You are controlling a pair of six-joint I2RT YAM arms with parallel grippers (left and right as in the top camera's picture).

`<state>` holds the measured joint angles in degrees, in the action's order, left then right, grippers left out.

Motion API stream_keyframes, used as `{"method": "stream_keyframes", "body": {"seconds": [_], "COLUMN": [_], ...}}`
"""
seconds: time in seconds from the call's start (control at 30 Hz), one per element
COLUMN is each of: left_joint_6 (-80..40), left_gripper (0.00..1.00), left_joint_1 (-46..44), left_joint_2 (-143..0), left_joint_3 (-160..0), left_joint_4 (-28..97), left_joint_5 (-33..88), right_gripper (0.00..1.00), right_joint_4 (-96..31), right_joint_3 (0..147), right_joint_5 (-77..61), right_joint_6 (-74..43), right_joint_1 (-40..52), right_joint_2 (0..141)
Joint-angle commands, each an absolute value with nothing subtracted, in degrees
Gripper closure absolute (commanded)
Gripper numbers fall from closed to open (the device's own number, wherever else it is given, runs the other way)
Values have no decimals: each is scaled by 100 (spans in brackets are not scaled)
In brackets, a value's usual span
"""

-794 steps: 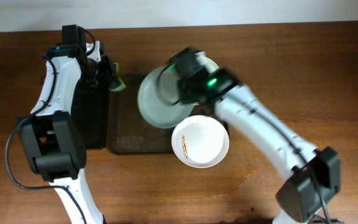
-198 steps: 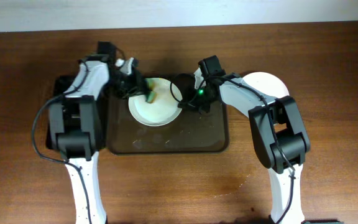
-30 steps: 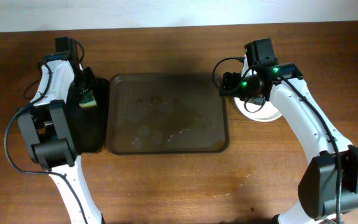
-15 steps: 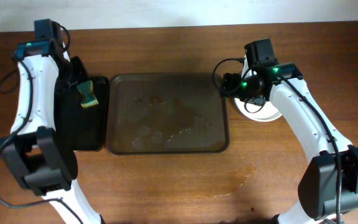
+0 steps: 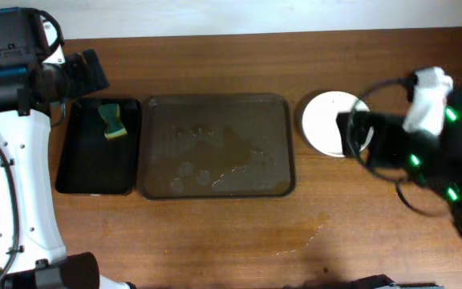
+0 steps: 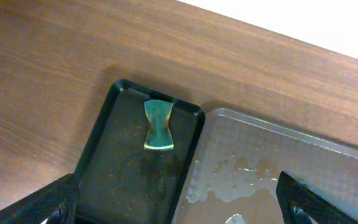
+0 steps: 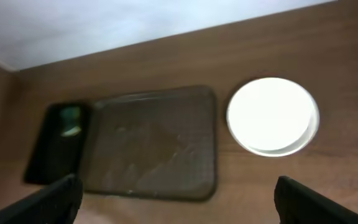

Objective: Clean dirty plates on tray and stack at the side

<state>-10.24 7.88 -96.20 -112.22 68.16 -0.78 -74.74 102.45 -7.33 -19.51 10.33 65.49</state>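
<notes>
The plates [image 5: 325, 120] sit as one white stack on the table, just right of the tray [image 5: 215, 120]; the right wrist view shows the same plates [image 7: 272, 115]. The brown tray [image 6: 303, 162] holds no plate, only patches of water and foam. My left gripper [image 6: 179, 211] is open and empty, raised high over the black tray. My right gripper [image 7: 185, 205] is also open and empty, high above the table to the right of the brown tray [image 7: 154, 143]. In the overhead view the right arm is blurred at the right edge.
A smaller black tray [image 5: 95, 164] lies left of the brown one, with a green and yellow sponge [image 5: 112, 120] at its far end. The left wrist view shows that sponge [image 6: 158, 124] lying loose. Bare wooden table surrounds everything.
The left gripper let go of the sponge in the black tray, opened wide and rose up and left. The right arm drew back from the plate stack, rightward and upward.
</notes>
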Motion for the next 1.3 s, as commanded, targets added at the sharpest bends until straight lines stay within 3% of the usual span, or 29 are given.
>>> {"method": "stream_keyframes", "body": {"seconds": [0.0, 0.13, 0.27, 0.47, 0.6, 0.8, 1.03, 1.1, 1.27], "left_joint_6": [-932, -932, -932, -930, -932, -932, -932, -932, -932], "left_gripper": [1, 1, 1, 1, 1, 1, 1, 1, 1], "left_joint_1": [792, 792, 792, 792, 792, 794, 792, 792, 792], "left_joint_2": [-9651, -9651, -9651, -9651, -9651, -9651, -9651, -9651, -9651], "left_joint_3": [-11222, -11222, -11222, -11222, -11222, -11222, -11222, -11222, -11222], "left_joint_4": [6823, 6825, 6823, 6825, 6823, 6825, 6825, 6823, 6825], "left_joint_5": [-123, -123, -123, -123, -123, -123, -123, -123, -123], "right_gripper": [2, 2, 2, 2, 2, 2, 2, 2, 2], "right_joint_4": [-7483, -8103, -8068, -5052, -2338, -38, 198, -412, -410], "right_joint_3": [10294, 10294, 10038, 7376, 4477, 1415, 30, 32, 32], "right_joint_5": [-1181, -941, 814, -23, -327, -454, -432, -412, -410], "right_joint_6": [-1929, -1885, -1885, -491, -473, -473, -471, -473, -473], "right_joint_1": [1050, 1050, 965, 108, -327, -344, -346, -344, -346], "right_joint_2": [6045, 5640, 5520, 4156, 2829, 1240, 167, 158, 143]}}
